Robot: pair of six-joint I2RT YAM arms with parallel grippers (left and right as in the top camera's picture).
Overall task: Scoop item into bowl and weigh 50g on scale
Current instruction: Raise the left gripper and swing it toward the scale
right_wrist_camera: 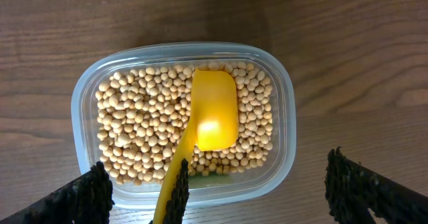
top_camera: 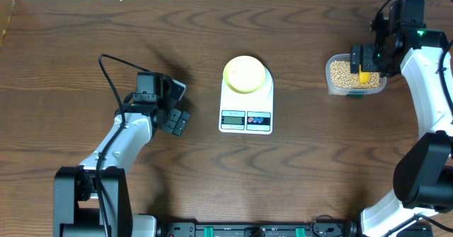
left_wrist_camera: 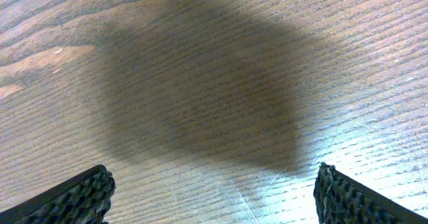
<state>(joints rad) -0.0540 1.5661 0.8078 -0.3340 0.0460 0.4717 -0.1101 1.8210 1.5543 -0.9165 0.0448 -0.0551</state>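
**Weighing not started: bowl [top_camera: 245, 73] looks empty, scoop [right_wrist_camera: 214, 114] not yet picked up.**
At left, the left gripper [left_wrist_camera: 214, 197] hangs wide open over bare table [top_camera: 71, 39], holding nothing. In the centre the bowl sits on the scale [top_camera: 245, 117]. At right, the right gripper [right_wrist_camera: 224, 194] hovers open above the tub [right_wrist_camera: 281, 117], where the scoop lies on the beans [right_wrist_camera: 127, 130]. Grasping, scooping and weighing all remain. Bare wood between scale and tub leaves room to carry.

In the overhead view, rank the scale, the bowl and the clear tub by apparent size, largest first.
1. scale
2. clear tub, partly hidden from above
3. bowl, clearly smaller than the tub
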